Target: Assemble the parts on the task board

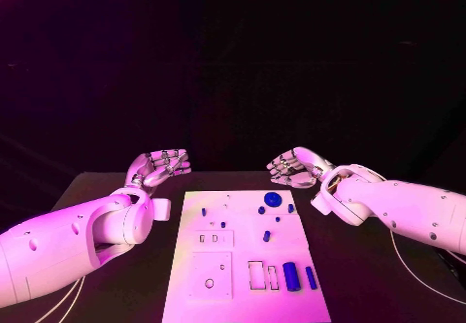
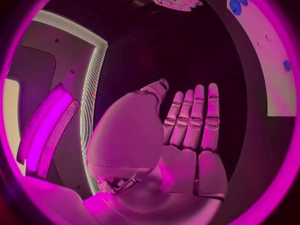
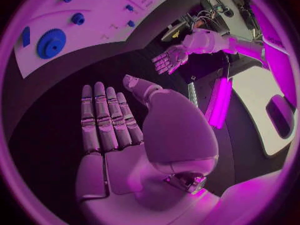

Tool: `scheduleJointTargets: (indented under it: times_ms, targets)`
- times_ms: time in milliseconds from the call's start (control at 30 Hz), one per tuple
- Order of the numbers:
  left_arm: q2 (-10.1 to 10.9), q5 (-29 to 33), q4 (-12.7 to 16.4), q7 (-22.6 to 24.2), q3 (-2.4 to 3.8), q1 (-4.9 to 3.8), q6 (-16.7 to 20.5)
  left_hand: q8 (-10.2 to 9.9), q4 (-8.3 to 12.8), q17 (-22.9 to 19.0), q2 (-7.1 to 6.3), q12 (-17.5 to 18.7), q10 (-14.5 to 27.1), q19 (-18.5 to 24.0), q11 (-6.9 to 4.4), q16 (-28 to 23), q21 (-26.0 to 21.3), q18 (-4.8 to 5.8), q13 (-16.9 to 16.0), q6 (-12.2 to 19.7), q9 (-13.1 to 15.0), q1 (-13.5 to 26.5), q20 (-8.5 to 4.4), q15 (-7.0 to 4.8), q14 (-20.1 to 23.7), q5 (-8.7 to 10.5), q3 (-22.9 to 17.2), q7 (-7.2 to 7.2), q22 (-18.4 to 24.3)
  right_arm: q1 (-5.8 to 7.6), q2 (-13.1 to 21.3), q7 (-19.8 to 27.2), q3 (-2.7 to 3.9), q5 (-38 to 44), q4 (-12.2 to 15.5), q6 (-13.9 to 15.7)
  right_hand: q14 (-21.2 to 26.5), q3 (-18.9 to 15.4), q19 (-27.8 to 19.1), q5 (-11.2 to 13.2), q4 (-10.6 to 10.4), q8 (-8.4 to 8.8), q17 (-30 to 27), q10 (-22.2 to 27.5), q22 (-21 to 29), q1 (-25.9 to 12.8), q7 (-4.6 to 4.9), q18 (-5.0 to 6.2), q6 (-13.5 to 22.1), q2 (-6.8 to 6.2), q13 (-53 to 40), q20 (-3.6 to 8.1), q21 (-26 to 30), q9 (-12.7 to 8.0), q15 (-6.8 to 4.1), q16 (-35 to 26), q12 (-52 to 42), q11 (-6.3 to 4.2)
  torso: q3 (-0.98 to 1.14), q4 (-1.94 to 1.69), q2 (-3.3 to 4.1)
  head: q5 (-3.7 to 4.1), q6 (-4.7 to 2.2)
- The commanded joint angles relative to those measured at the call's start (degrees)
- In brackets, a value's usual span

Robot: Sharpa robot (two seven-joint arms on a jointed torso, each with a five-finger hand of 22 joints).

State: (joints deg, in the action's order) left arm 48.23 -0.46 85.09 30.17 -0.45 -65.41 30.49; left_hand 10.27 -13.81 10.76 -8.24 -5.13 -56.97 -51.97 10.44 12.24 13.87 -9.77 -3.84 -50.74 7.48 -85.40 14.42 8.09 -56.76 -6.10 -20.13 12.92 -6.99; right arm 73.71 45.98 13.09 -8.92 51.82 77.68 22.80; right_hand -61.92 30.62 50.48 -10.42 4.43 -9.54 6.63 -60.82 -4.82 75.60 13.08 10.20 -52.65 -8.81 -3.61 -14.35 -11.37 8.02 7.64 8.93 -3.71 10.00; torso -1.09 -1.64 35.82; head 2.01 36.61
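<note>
Black table (image 1: 116, 202) in your head view, task board (image 1: 248, 256) centred on it between the two arms. Blue gear (image 1: 274, 198) sits at the board's far end, two blue cylinders (image 1: 291, 276) lie near its right near corner, smaller blue parts scattered between. Left hand (image 1: 160, 165) and right hand (image 1: 296, 167) hover beyond the board's far corners, off it, holding nothing.

Your left wrist view: left hand (image 2: 187, 130) flat, fingers straight and side by side, palm empty; board edge (image 2: 275, 60) off to the side.

Your right wrist view: right hand (image 3: 119, 130) same pose, empty; gear (image 3: 51, 42) on the board beyond the fingertips.
</note>
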Motion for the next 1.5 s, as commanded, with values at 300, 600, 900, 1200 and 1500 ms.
scheduleJointTargets:
  times_ms: [300, 600, 900, 1200, 1500]
  targets:
    - [3.43, -2.42, 6.55, -0.95, 0.24, -0.31, -4.73, 0.13, 0.61, 1.28, -1.25, 0.78, -1.52, -1.36, -0.14, -0.08, 1.36, -0.63, 0.03, -0.76, -0.08, 0.58, -0.48, -0.08, 0.12, 0.36, -1.27, 0.14, -0.50, 0.56, 1.10, -12.62, 0.14, 27.95, 3.42, -7.74, -22.19, -3.64, 17.33, 0.62, -1.06, -2.01, 13.47, -7.87, -8.48, -0.39, -3.36, 0.18, -5.57, -3.94, -0.46, 8.26, -16.13, 1.79, -6.84, 15.68, 0.05, -4.24, -0.46, -1.03, 2.31, 1.27, 0.03]
    - [5.11, -2.62, 10.23, -1.00, 0.64, -0.53, -5.95, -0.01, 0.95, 1.41, -1.41, 1.13, -1.53, -1.43, -0.03, -0.78, 1.65, -0.61, 0.06, -0.70, -0.14, 0.67, -0.45, 0.17, 1.34, 0.38, -1.58, 0.21, -0.60, 0.53, 0.31, -16.02, 0.15, 34.96, 4.20, -7.83, -24.96, -3.24, 26.30, -0.51, -4.47, -1.85, 58.35, -5.69, -43.91, -0.53, -4.15, -3.56, -5.61, -5.82, -3.12, 8.65, -49.20, 4.46, -7.43, 62.66, -1.73, -4.82, -0.87, -1.99, 3.72, 2.03, -0.05]
    - [5.66, -2.64, 11.19, -1.02, 0.85, -0.81, -6.33, -0.03, 1.06, 1.45, -1.43, 1.17, -1.54, -1.52, -0.02, -0.83, 1.74, -0.63, 0.07, -0.71, -0.14, 0.62, -0.46, 0.17, 1.43, 0.39, -1.65, 0.20, -0.64, 0.18, -0.98, -16.98, 0.13, 36.85, 3.43, -8.59, -25.22, -1.76, 27.97, -0.70, -5.72, -2.07, 66.24, -5.82, -55.95, -0.36, -3.93, -4.93, -5.26, -6.45, -3.91, 8.15, -58.70, 5.95, -7.10, 70.21, -1.96, -4.65, -1.26, -2.41, 4.30, 2.44, -0.18]
    - [5.94, -2.64, 11.87, -1.22, 0.97, -1.08, -6.81, -0.10, 1.26, 1.55, -1.59, 1.28, -1.47, -1.68, 0.04, -0.90, 1.93, -0.64, 0.08, -0.64, -0.17, 0.59, -0.49, 0.18, 1.55, 0.41, -1.70, 0.32, -0.72, -0.46, -2.18, -17.33, 0.09, 37.95, 2.04, -9.50, -25.45, -1.32, 28.56, -0.81, -6.06, -2.15, 67.98, -5.76, -58.87, -0.28, -3.90, -5.31, -5.16, -6.45, -4.02, 7.99, -60.89, 6.41, -6.98, 71.80, -1.91, -4.60, -1.42, -2.83, 4.76, 2.65, 0.39]
    - [6.24, -2.60, 12.35, -1.26, 0.99, -1.33, -7.02, -0.16, 1.43, 1.62, -1.68, 1.33, -1.42, -1.73, 0.08, -0.93, 2.02, -0.63, 0.09, -0.58, -0.19, 0.52, -0.50, 0.20, 1.62, 0.43, -1.75, 0.38, -0.76, -1.10, -3.06, -17.38, 0.06, 38.15, 0.57, -10.30, -25.50, -0.78, 28.85, -0.77, -6.18, -2.31, 68.56, -6.02, -60.37, -0.06, -3.91, -5.50, -5.35, -6.27, -4.07, 7.94, -62.00, 6.72, -6.98, 72.40, -1.97, -4.62, -1.52, -3.07, 5.24, 2.68, 0.52]
